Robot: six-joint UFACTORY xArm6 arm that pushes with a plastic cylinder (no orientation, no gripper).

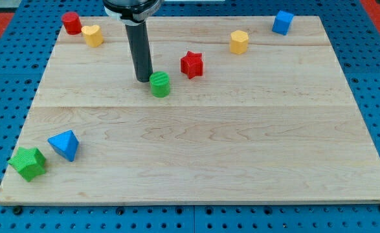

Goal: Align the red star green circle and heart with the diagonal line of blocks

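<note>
In the one camera view, you see a pale wooden board (196, 155) lying on a blue pegboard table (2, 97). Your arm carries no hand at all, so nothing opens, closes or holds: it ends in a dark rod, and my tip (143, 79) rests on the board just at the view's left of the green circle (160, 84), touching it or very nearly so; the gap is too fine to judge.

The red star (191, 64) sits a little to the view's right of the green circle and slightly higher, apart from it. The yellow heart (92, 35) lies near the top left, just beside a red cylinder (72, 22). A yellow hexagon block (239, 41) and a blue cube (282, 21) stand toward the top right. At the bottom left, a green star (28, 162) and a blue pyramid-like block (65, 144) lie close together.

You will likely find these blocks light, stiff and ready to slide on the smooth wood, so a gentle push should move them. There is nothing to grasp: press against a side face. The round green circle may roll off my tip if you strike it off-centre, so aim through its middle. The star's points and the heart's notch may turn them; push on a broad flank.
</note>
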